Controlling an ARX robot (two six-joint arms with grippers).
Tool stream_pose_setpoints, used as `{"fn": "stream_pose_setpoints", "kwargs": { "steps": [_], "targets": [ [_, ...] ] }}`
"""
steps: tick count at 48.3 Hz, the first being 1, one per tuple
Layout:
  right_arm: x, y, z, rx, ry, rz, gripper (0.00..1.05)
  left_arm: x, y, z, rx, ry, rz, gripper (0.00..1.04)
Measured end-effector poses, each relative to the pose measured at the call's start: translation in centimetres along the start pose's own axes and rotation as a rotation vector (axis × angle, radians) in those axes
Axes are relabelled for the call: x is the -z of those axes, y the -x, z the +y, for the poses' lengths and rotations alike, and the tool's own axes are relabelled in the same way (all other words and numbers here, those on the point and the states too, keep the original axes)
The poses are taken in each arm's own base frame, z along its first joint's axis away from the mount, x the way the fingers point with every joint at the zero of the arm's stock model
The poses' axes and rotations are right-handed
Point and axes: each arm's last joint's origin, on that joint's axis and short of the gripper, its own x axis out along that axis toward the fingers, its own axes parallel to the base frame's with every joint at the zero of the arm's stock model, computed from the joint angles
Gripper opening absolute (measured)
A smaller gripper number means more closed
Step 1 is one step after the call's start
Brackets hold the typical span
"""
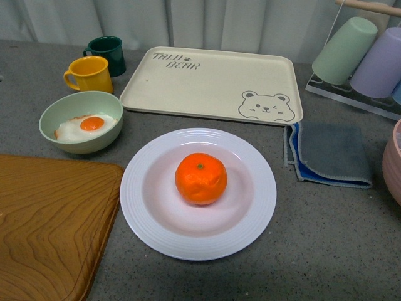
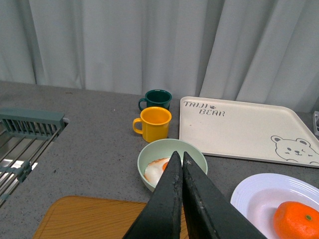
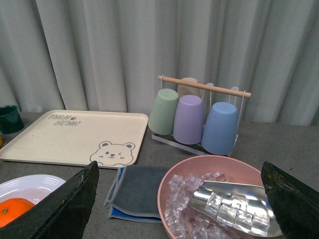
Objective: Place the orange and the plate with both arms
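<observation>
While the orange point(image 1: 200, 179) sat in the shallow centre of the plate point(image 1: 156, 235), stem dot upward, neither arm showed in the front view. The plate lay on the grey counter in front of the beige bear tray point(image 1: 207, 81) and apart from it. A folded grey cloth point(image 1: 332, 153) lay to its right and a wooden board point(image 1: 44, 226) just beside its left rim. Behind the board stood a pale green bowl point(image 1: 51, 116) holding a fried egg point(image 1: 88, 125), and behind that a yellow mug point(image 1: 91, 74) and a dark green mug point(image 1: 108, 53).

The left gripper point(image 2: 179, 155) had its two dark fingers pressed together with nothing between them, the tips pointing toward the green bowl. The right gripper point(image 3: 179, 167) had its fingers spread wide and grasped nothing. It hung over a pink bowl point(image 3: 164, 196) of ice cubes with a metal scoop point(image 3: 234, 194) lying in it. Beyond that bowl, upturned cups point(image 3: 189, 119) hung on a rack.
</observation>
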Motion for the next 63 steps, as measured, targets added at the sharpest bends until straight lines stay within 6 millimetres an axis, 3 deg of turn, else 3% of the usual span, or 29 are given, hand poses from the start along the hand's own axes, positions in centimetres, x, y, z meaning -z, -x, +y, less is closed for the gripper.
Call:
{"fn": "stream_pose_setpoints", "kwargs": {
  "steps": [63],
  "targets": [
    [0.0, 0.0, 0.0, 0.0, 0.0, 0.001, 0.95, -0.2, 4.3, 0.0, 0.001, 0.0, 0.005, 0.04]
  ]
}}
